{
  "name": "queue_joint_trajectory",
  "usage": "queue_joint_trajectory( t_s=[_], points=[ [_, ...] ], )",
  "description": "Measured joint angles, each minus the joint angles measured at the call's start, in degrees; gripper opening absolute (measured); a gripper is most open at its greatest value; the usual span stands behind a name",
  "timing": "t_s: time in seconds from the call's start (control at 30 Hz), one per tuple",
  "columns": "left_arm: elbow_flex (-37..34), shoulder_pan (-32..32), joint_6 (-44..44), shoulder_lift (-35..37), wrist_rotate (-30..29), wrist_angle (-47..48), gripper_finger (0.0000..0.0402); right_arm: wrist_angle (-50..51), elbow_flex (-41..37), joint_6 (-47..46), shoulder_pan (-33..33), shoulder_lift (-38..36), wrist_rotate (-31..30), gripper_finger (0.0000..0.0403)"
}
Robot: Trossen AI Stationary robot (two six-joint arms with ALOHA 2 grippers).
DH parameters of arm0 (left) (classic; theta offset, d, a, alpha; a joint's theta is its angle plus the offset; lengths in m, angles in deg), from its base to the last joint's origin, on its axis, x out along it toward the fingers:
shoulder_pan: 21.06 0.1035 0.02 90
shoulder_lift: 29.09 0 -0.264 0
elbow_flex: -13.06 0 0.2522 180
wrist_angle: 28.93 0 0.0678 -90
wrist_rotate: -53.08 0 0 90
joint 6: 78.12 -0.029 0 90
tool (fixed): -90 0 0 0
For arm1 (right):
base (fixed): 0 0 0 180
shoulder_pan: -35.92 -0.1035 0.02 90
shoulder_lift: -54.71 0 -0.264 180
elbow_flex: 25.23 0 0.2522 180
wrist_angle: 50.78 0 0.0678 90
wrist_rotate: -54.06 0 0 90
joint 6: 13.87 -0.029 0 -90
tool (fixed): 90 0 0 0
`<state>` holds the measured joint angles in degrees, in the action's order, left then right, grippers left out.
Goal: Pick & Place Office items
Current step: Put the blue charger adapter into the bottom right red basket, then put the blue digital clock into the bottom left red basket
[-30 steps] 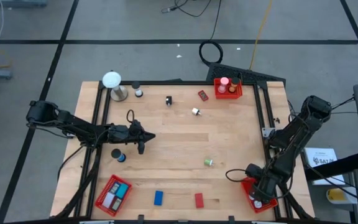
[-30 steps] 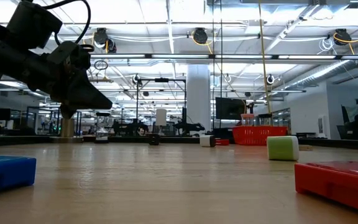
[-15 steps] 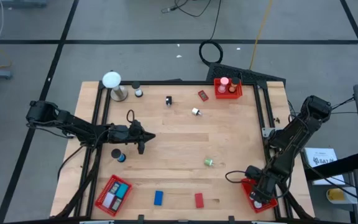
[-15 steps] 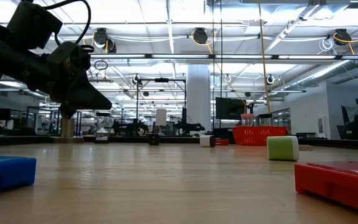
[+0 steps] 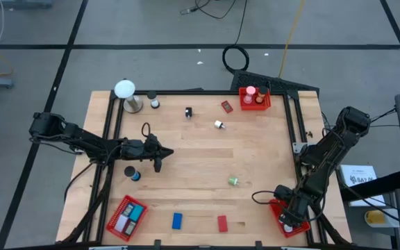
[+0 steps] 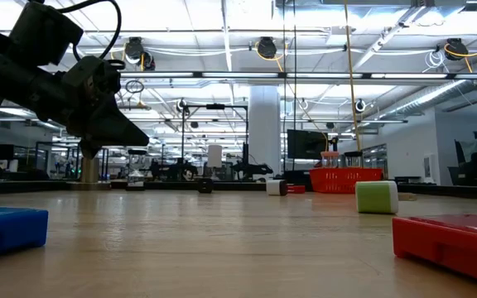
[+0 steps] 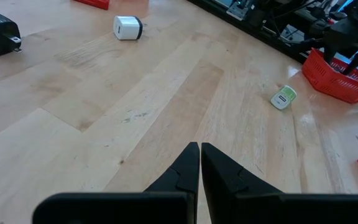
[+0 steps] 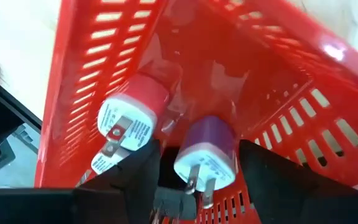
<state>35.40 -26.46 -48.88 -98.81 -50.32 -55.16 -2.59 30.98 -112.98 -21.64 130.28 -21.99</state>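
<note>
Pale wooden tabletop (image 7: 166, 93), planked, matt, grain and light scuffs noted; red perforated plastic basket (image 8: 260, 81) seen glossy, with highlights; purple plastic plug adapter (image 8: 207, 152) smooth, metal prongs; dark matt fingers (image 7: 185, 174)

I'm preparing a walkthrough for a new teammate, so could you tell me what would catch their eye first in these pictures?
Probably the right gripper dipped into the red mesh basket at the table's near right corner, jaws apart around a purple plug adapter beside a pink one. Next, the left gripper, jaws shut, hovering over bare wood left of centre. Then the white ball on its stand at the far left corner.
</note>
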Motion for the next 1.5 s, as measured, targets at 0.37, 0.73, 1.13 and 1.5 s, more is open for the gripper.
queue_joint_trajectory(
  t_s=[0.37, 0.73, 1.13, 1.5],
  points=[
    [0.0, 0.0, -0.4, 0.0, 0.0, 0.0, 0.0017, -1.2, 0.0, 0.2, 0.2, -1.7, 1.1, 0.0225],
    [0.0, 0.0, -0.5, 0.0, 0.0, -0.1, 0.0017, -0.7, 0.0, 3.0, 0.2, -4.0, 0.8, 0.0117],
    [0.0, 0.0, 1.6, 0.0, 0.0, -1.0, 0.0017, 5.7, 0.8, 4.3, 0.2, -11.7, -1.0, 0.0027],
    [0.0, 2.1, 2.1, 5.6, -2.1, -1.0, 0.0017, 13.8, 4.0, 11.2, 12.3, -15.7, -22.8, 0.0017]
  ],
)
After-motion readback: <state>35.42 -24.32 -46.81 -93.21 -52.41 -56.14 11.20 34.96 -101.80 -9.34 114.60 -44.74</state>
